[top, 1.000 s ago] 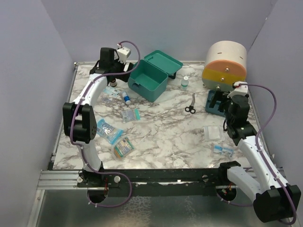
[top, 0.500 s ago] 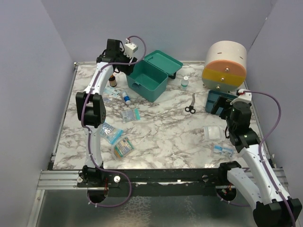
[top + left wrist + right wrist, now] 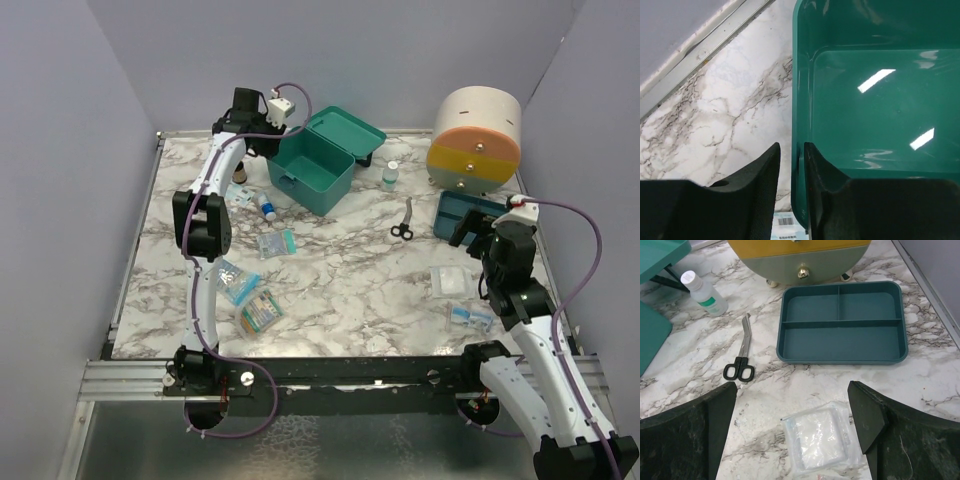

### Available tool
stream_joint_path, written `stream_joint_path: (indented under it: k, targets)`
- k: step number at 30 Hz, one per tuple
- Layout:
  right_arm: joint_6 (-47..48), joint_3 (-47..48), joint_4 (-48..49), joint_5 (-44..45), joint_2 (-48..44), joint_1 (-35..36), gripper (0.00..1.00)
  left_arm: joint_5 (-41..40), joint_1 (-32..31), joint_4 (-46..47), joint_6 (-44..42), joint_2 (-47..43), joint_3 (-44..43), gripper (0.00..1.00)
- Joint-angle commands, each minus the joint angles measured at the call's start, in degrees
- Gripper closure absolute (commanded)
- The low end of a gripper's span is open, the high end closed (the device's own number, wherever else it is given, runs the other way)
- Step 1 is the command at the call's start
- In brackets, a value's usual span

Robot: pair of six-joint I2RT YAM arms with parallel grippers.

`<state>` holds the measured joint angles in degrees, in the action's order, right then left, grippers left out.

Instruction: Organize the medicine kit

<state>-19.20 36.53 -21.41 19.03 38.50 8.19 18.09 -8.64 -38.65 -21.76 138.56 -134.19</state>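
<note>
Left claw (image 3: 791, 150) astride medicine kit (image 3: 870, 115) wall

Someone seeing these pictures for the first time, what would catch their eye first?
The open teal medicine kit at the back, left of centre, stands out, the left gripper straddling one side wall. At back right sits a round cream, orange and yellow drawer unit. The right gripper hangs wide open above a clear packet, a divided teal tray just beyond.
</note>
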Motion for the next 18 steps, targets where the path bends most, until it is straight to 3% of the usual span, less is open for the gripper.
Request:
stream_joint_path:
  k: [1, 2, 3, 18]
  targets:
    - [-1.5, 0.6, -2.2, 2.3, -1.0, 0.2, 0.06, 2.4, -0.1, -0.5, 0.6, 1.5, -2.0, 0.82]
    - [-1.5, 0.6, -2.4, 2.5, -1.0, 0.2, 0.06, 2.6, -0.1, -0.5, 0.9, 1.5, -1.7, 0.96]
    - [-1.6, 0.6, -2.5, 2.5, -1.0, 0.2, 0.06, 2.5, -0.2, -0.5, 1.2, 1.4, -1.4, 1.0]
    - [-0.1, 0.9, -2.5, 1.0, 0.8, 0.2, 0.06, 3.2, 0.1, -0.3, 12.5, -9.8, 1.4, 1.0]
